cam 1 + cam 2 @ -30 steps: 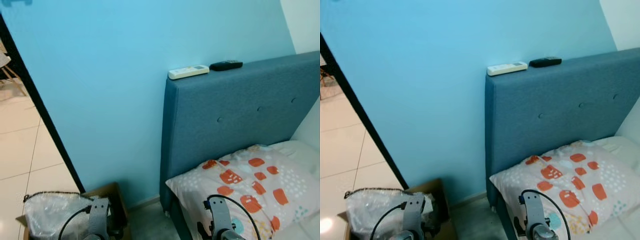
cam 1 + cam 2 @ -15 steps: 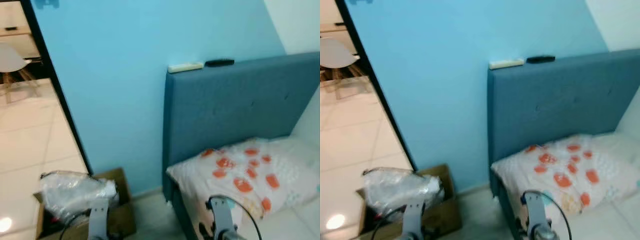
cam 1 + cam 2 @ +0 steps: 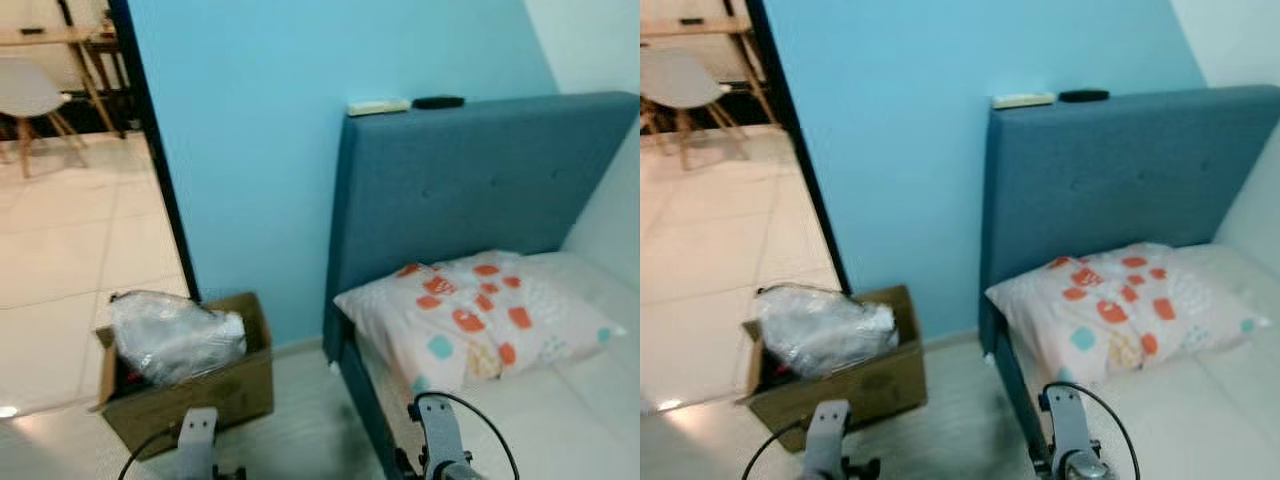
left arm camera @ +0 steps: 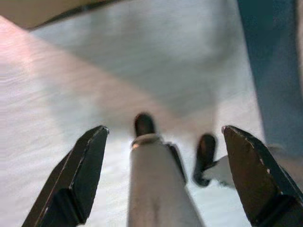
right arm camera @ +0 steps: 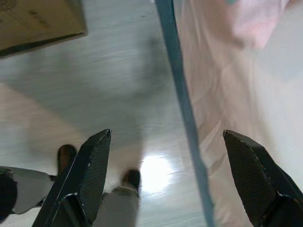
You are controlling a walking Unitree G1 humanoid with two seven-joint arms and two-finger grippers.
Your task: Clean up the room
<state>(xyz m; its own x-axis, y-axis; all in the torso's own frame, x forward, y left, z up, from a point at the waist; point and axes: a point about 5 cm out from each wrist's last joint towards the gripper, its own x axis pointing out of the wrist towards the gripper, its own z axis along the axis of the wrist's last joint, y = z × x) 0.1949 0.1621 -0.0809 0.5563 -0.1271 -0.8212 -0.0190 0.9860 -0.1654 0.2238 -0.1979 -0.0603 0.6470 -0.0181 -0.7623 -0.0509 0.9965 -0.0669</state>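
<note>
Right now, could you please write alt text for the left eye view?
A blue headboard stands against a light blue wall, with a patterned pillow on the bed and two remotes on top. On the floor beside it sits a cardboard box holding a plastic bag.

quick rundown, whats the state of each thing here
cardboard box: open, on the floor beside the bed, stuffed with a plastic bag
pillow: lying at the head of the bed
white remote: resting on top of the headboard
black remote: resting on the headboard beside it
left pincer: open, empty
right pincer: open, empty
</note>
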